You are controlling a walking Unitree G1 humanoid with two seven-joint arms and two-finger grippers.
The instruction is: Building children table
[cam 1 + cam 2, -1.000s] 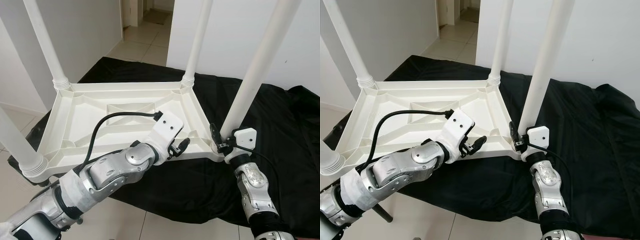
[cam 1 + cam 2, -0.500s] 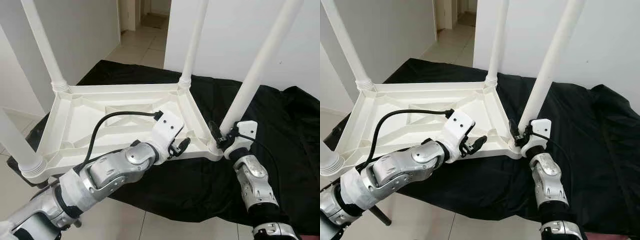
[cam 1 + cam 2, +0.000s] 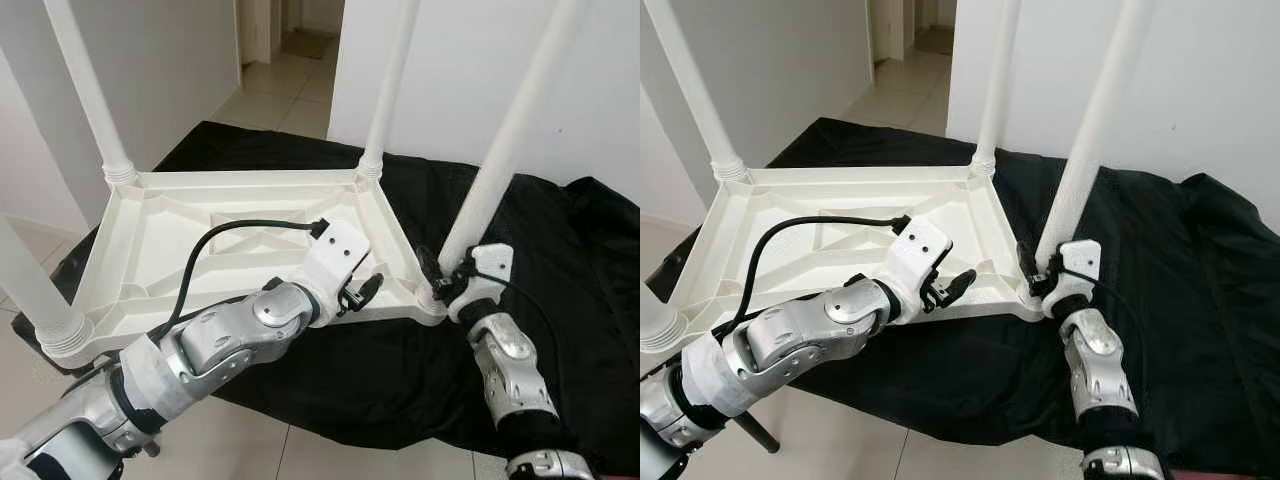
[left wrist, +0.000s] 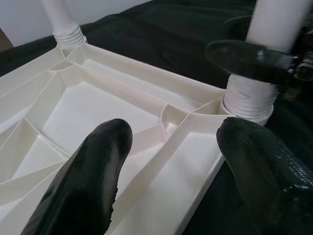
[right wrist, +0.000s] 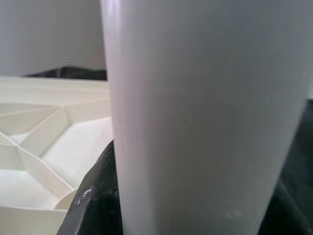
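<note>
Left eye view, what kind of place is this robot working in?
Probably a room in a home: pale floor tiles, plain white walls and a doorway to a tiled hall. A white table lies upside down on a black sheet.

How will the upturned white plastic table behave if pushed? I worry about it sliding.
The upturned white plastic table looks light and thin-ribbed, so probably shifts easily. It lies on loose black cloth, which may bunch. Its tall legs likely flex.

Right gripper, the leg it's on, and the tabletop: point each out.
right gripper (image 3: 447, 280), left eye view, between fingertips at the leg's base.
table leg (image 3: 500, 165), left eye view, mid shaft.
upturned tabletop (image 3: 150, 225), left eye view, ribbed underside.
</note>
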